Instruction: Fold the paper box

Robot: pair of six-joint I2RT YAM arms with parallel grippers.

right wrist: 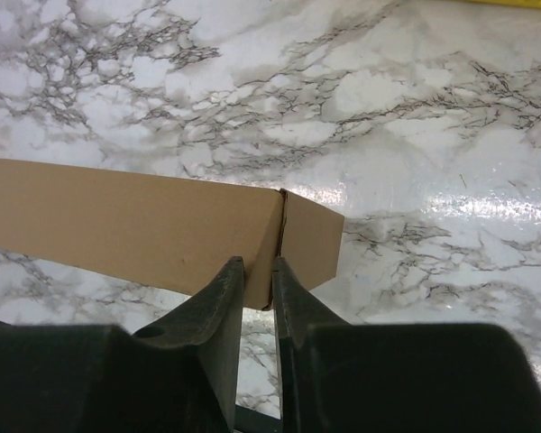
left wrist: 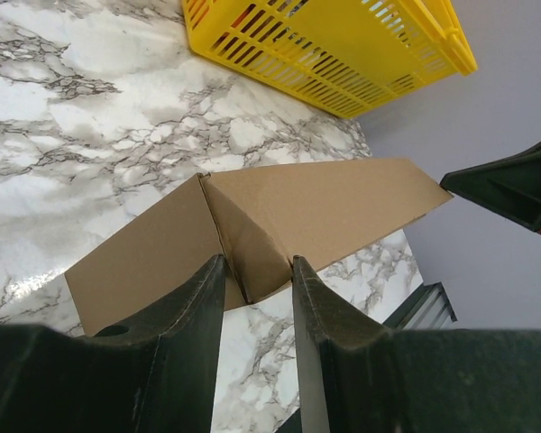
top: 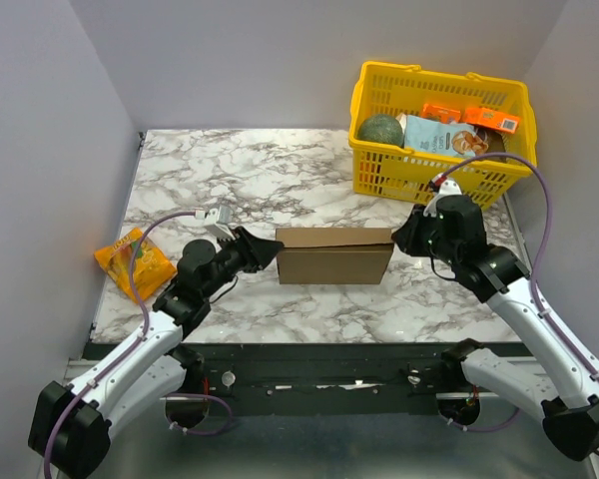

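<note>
Where my right gripper [right wrist: 257,263] meets the paper box [top: 334,256], its jaws stand at a narrow slit, pinching the cardboard at the right end corner. My left gripper [left wrist: 257,260] has its jaws partway apart, straddling the folded left end panel. Cardboard fills the gap between them, though I cannot tell whether they squeeze it. Both wrists point inward, facing each other across the box, with the forearms angling up from the bases at the near edge. The box lies mid-way across the marble table [top: 280,170], with the yellow basket [top: 379,175] beyond its right end.
</note>
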